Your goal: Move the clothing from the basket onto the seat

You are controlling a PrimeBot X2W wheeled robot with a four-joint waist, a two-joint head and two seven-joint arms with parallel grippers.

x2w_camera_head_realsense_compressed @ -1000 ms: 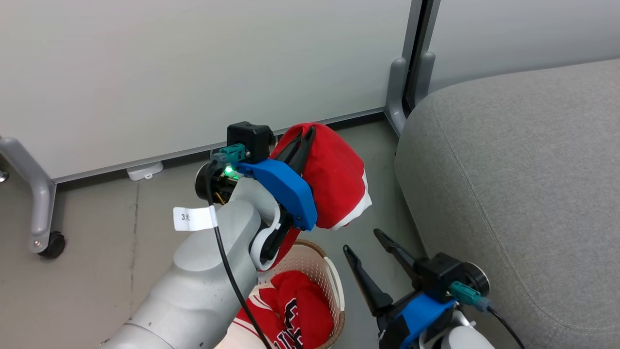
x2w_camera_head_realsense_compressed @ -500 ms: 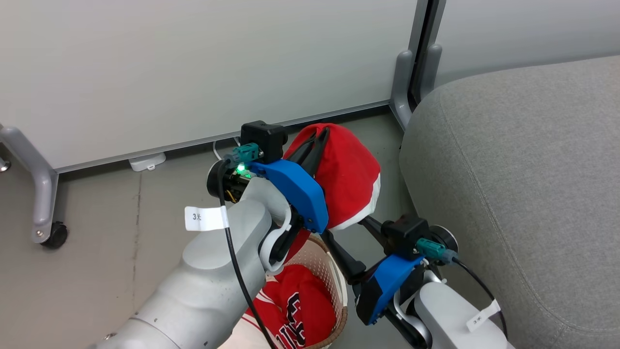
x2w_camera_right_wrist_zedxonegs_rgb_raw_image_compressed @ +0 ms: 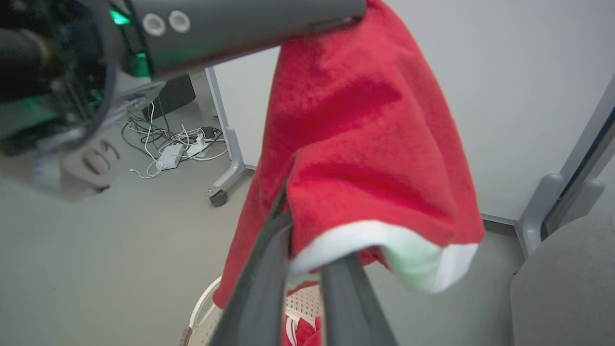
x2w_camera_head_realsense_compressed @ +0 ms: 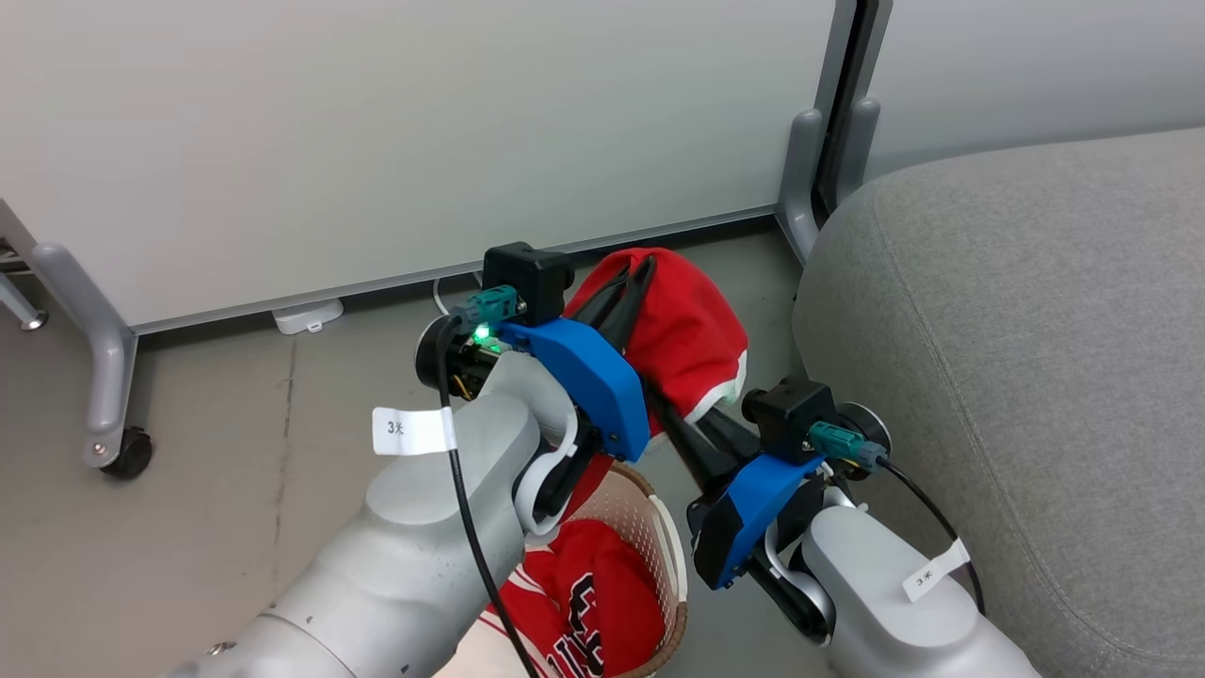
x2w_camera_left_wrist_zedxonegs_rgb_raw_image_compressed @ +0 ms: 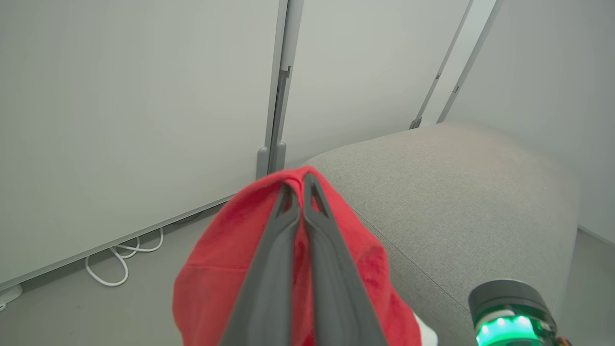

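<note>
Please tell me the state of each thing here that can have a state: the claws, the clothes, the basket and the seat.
left claw, shut on the plain red garment.
right claw, jaws either side of its white hem, grip unclear.
plain red garment, hanging above the basket.
jersey, crumpled in the basket.
basket, upright on the floor.
seat, no clothing on its visible part.

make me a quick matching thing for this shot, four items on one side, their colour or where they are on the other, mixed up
Column one
1. plain red garment
2. jersey
3. basket
4. seat

Column two
a. cream, with a perforated wall
b. pinched in the shut left gripper, hanging in the air
c. grey woven fabric
d. lying inside the basket

Pairs: 1-b, 2-d, 3-a, 4-c
</note>
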